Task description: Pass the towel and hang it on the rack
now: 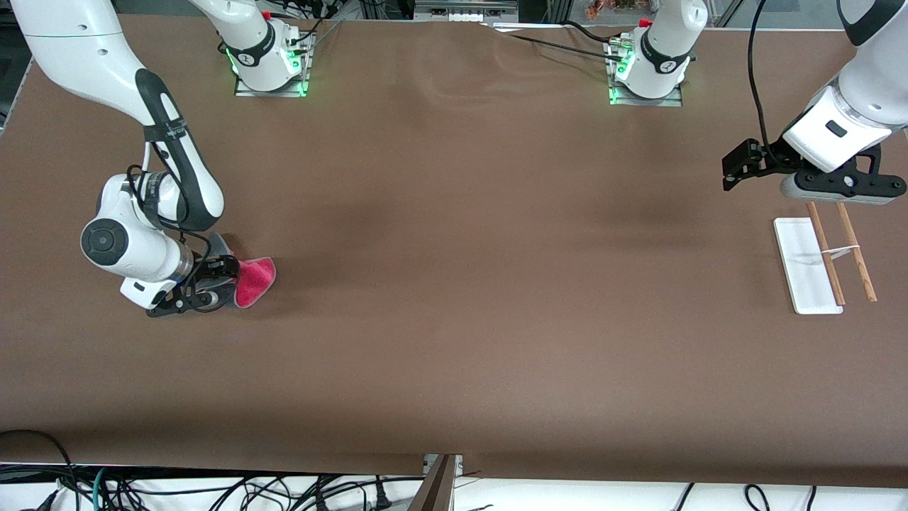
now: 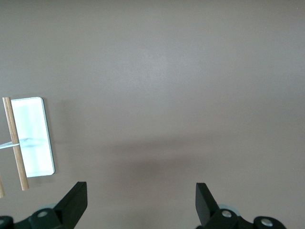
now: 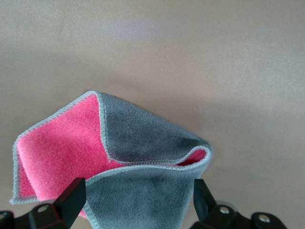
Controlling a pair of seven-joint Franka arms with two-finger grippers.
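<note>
The towel lies crumpled on the brown table at the right arm's end, its pink-red face up and a dark grey fold over it. My right gripper is low over the towel and open. In the right wrist view its fingers straddle the grey fold, right gripper. The rack stands at the left arm's end, a white base with two thin wooden rods. My left gripper hangs open and empty above the table beside the rack, left gripper.
Both arm bases stand along the table's back edge. Loose cables lie below the front edge. The wide brown tabletop stretches between towel and rack.
</note>
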